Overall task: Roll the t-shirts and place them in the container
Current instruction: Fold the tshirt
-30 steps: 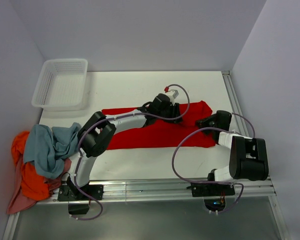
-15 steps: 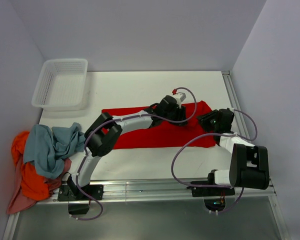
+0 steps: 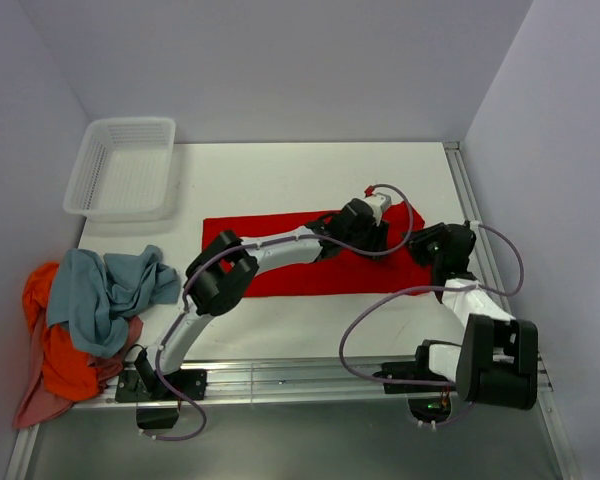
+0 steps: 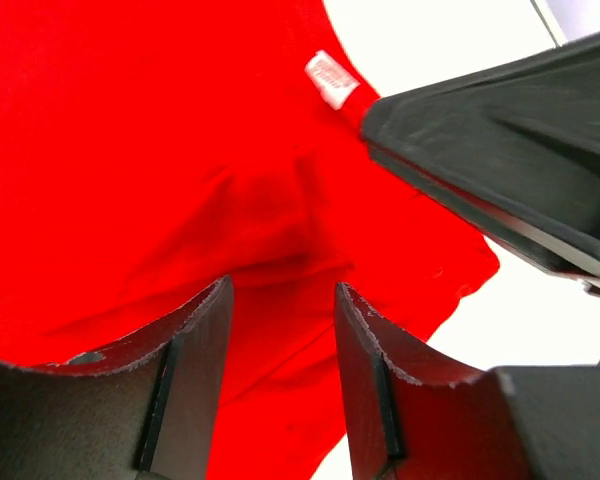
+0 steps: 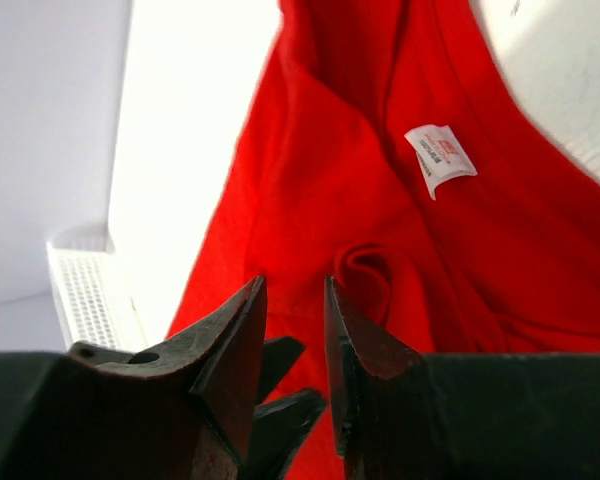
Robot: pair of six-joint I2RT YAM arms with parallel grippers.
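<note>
So the red t-shirt [image 3: 310, 278] is lying flat in the middle of the white surface [image 3: 310, 175], folded into a long band. Its long axis runs left to right in the top view, tilted just a bit, and the neck end points right. You can tell because the small white neck label [image 5: 440, 155] sits at that right end. The left arm is stretched way across the shirt, and the left tool [image 4: 280, 290] hangs over the cloth close to the label. Its fingers [image 4: 195, 370] have a moderate gap with only red fabric showing underneath, so it's not gripping anything as far as I can see. The right tool [image 5: 293, 287] is at the shirt's right end too, just beside the left one. Its fingers [image 5: 230, 350] are only narrowly apart, with nothing pinched between them, and there's a little puckered fold of cloth right in front of them. The other shirts are well apart from all this, heaped at the left edge: a blue-grey t-shirt [image 3: 105, 290] on top of an orange t-shirt [image 3: 55, 355], with a pinkish t-shirt [image 3: 35, 405] drooping off the near corner. The white mesh basket [image 3: 125, 165] sits in the far left corner.
</note>
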